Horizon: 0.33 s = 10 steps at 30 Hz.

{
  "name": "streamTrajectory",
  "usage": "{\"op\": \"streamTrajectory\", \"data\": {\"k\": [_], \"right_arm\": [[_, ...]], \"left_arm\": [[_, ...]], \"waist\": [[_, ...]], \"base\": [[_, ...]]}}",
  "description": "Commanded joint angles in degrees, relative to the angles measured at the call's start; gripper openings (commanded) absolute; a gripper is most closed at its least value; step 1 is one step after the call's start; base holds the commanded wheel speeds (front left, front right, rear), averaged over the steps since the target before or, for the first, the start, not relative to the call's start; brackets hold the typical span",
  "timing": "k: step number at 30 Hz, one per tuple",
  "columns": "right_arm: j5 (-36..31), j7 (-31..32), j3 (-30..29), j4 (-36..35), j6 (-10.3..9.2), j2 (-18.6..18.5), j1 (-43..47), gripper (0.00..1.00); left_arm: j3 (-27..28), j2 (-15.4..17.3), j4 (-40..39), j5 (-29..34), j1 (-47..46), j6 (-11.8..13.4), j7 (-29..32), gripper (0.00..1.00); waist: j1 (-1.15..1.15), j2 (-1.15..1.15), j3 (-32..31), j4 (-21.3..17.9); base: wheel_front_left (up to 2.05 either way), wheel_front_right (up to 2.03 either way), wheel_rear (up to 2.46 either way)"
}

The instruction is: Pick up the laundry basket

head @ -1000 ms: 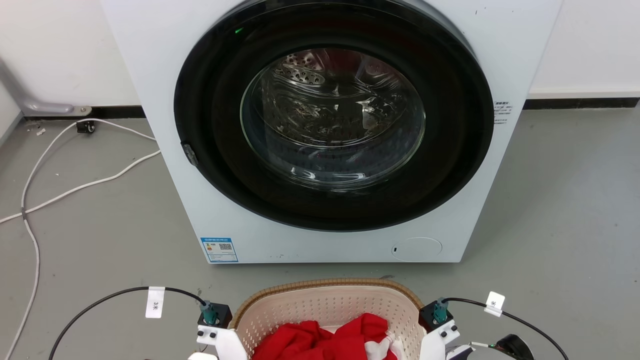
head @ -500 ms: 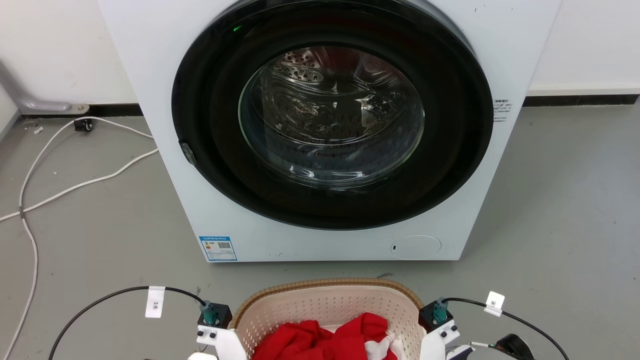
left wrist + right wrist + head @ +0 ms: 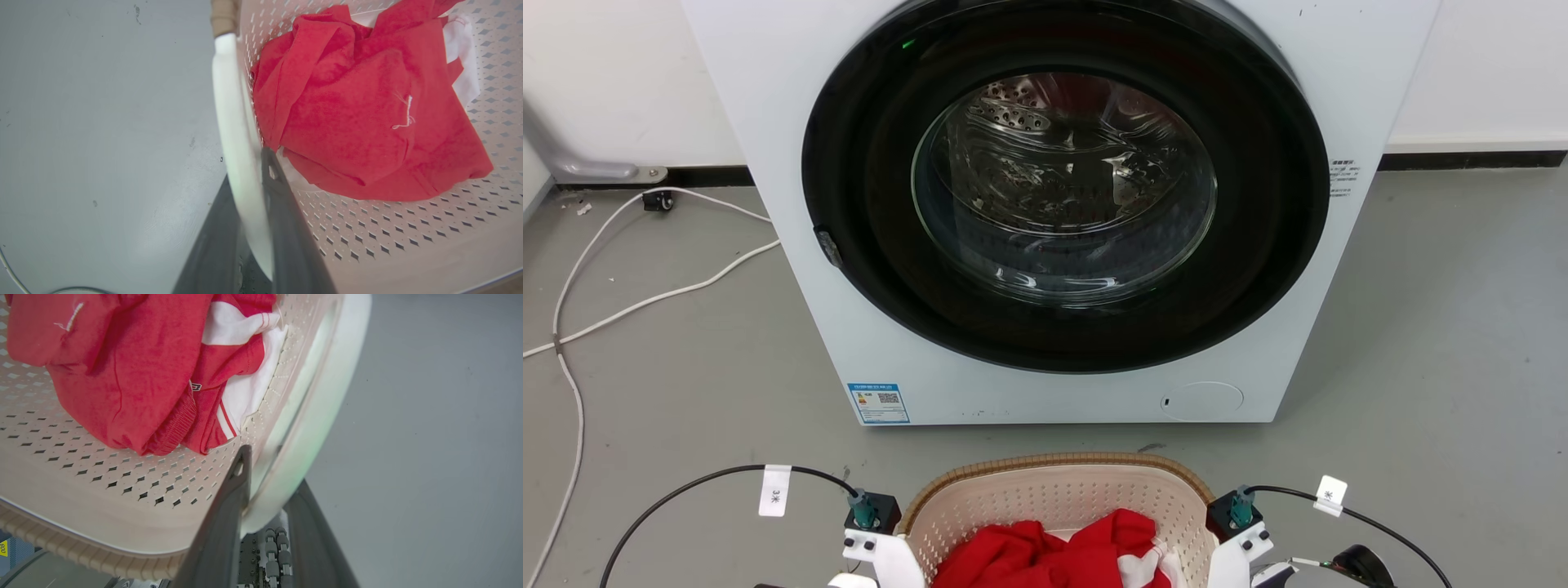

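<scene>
Laundry basket (image 3: 1062,467): cream perforated plastic with a brown woven-look rim, at the bottom centre of the head view, near the front of a white washing machine (image 3: 768,122) but apart from it. Cannot tell whether resting on the grey floor (image 3: 1445,343) or raised off it.

Seen in the head view alone: far rim and upper wall, with pale wrist mounts (image 3: 870,543) flanking both sides.

Seen closer in the left wrist view: left gripper (image 3: 247,169) closed narrow around the white side handle (image 3: 229,102), one dark finger inside the basket wall (image 3: 408,237), the other outside. Crumpled red clothing (image 3: 347,114) on the basket bottom.

Seen in the right wrist view: right gripper (image 3: 273,467) likewise clamped on the opposite white handle (image 3: 327,396), holding the basket wall (image 3: 81,477). Beside the red cloth, a white garment with red stripes (image 3: 245,388).

Farther out: round dark machine door (image 3: 1062,188), shut, steel drum behind the glass. White cable (image 3: 645,302) looping over the floor at left. Black cables with white tags (image 3: 774,490) by each wrist.

Writing: blue label with a QR code (image 3: 878,403) low on the machine front, text too small to read.
</scene>
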Motion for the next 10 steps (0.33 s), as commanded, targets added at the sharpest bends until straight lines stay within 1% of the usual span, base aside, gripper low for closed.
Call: {"op": "streamTrajectory", "data": {"k": [1,10], "right_arm": [[0.09,-0.25,0.57,0.01,0.14,0.34,-0.85,0.00],[1.03,-0.33,1.22,0.16,0.14,0.41,-0.96,0.00]], "left_arm": [[-0.52,0.19,-0.08,-0.33,-1.15,-0.18,-0.33,0.00],[-2.20,0.37,0.33,-1.71,-1.54,-0.17,-0.98,0.00]], "waist": [[0.00,0.00,0.03,0.01],[0.00,0.00,0.20,0.04]], "base": [[0.00,0.00,0.00],[0.00,0.00,0.00]]}}
